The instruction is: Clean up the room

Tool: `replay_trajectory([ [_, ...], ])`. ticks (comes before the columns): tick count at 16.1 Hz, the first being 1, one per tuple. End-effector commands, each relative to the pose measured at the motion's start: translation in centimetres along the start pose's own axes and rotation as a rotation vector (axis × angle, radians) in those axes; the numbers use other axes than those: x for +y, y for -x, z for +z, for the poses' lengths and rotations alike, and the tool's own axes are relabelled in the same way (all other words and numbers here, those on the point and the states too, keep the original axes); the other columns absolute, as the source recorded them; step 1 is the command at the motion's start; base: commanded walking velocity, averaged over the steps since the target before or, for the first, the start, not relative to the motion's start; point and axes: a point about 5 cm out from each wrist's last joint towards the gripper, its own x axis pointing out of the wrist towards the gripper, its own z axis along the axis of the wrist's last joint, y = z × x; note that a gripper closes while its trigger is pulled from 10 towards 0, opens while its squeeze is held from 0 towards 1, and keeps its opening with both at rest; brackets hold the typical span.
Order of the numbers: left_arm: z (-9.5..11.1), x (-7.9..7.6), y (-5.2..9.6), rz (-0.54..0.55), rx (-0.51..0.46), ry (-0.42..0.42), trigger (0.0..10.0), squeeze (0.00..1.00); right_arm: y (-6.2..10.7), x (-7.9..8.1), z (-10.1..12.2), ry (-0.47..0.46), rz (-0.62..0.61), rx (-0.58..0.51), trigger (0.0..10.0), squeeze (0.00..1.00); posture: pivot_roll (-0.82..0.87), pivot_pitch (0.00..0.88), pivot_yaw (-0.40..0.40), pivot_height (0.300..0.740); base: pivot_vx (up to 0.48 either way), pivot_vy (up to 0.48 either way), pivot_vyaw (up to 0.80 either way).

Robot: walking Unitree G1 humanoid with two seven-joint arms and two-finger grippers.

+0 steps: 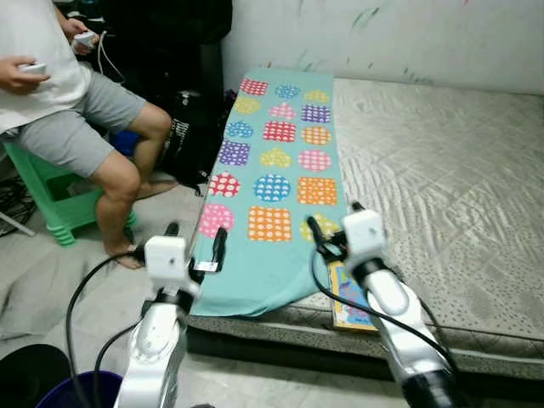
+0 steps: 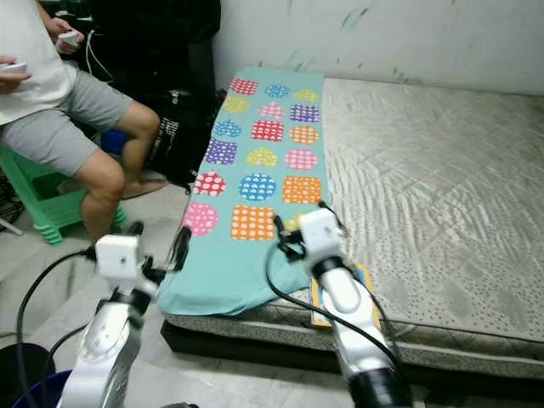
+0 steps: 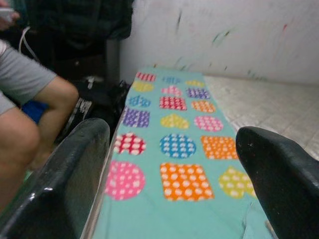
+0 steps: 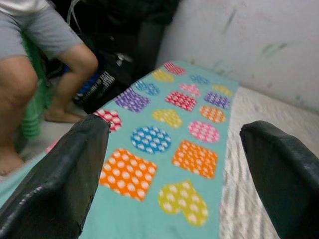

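A teal blanket [image 1: 276, 183] printed with coloured polka-dot squares, circles and hearts lies stretched lengthwise along the left side of a mattress [image 1: 442, 187], which sits on a low dark bed base against a white, paint-marked wall [image 1: 382, 34]. The blanket's near end droops over the mattress's front edge, and the rest of the mattress, covered in a pale quilted fabric, lies bare to the right. A thin, colourful picture book [image 1: 350, 299] lies at the front edge of the mattress, just beside the blanket's near right corner and partly hidden under the right arm. The left claw [image 1: 194, 246] hangs in front of the blanket's near left corner, over the edge of the mattress, its two black fingers [image 3: 60, 184] spread wide apart with nothing between them. The right claw [image 1: 333, 228] is held above the near right part of the blanket, by a yellow heart, and its fingers [image 4: 55, 179] are likewise spread wide and grip nothing. Neither claw touches the blanket. To the left of the bed a person [image 1: 59, 102] in a white shirt and grey shorts sits on a green plastic stool [image 1: 51, 200], bare feet on the floor, holding a small device in each hand. Dark bags [image 1: 183, 136] stand between the person and the bed. A dark blue round bin [image 1: 64, 393] shows at the lower left, beside the left arm.
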Motion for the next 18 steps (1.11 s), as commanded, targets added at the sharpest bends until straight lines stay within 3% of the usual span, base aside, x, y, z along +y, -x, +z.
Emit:
replay_trajectory([
  [1,0.1,1.4,1.3,0.028,0.012,-0.005,10.0,0.00,1.1,-1.2,0.4,-0.005,-0.020,-0.014,10.0,0.00,0.06,0.054,-0.007,0.740,0.000,0.000,0.00],
  [2,0.0,1.8,2.0,0.038,0.019,-0.006,10.0,0.00,1.9,-1.6,0.3,0.000,-0.023,-0.010,10.0,0.00,0.06,0.056,-0.007,0.740,0.000,0.000,0.00],
  [3,-0.2,2.3,3.6,0.054,0.040,-0.019,10.0,0.00,3.8,-2.5,0.1,0.012,-0.035,0.011,10.0,0.00,0.06,0.060,-0.010,0.740,0.000,0.000,0.00],
  [6,-0.8,3.1,5.1,0.077,0.070,-0.036,10.0,0.00,5.4,-2.7,-0.6,0.017,-0.038,0.041,10.0,0.00,0.05,0.062,-0.009,0.740,0.000,0.000,0.00],
  [11,-0.1,2.0,3.6,0.026,0.044,-0.007,10.0,0.00,4.7,-1.4,0.3,0.008,-0.004,0.030,10.0,0.00,0.04,0.053,-0.005,0.740,0.000,0.000,0.09],
  [18,0.2,1.5,3.2,-0.008,0.031,0.008,10.0,0.00,4.7,-1.1,0.2,0.008,0.008,0.043,10.0,0.00,0.04,0.053,-0.005,0.740,0.000,0.000,0.49],
])
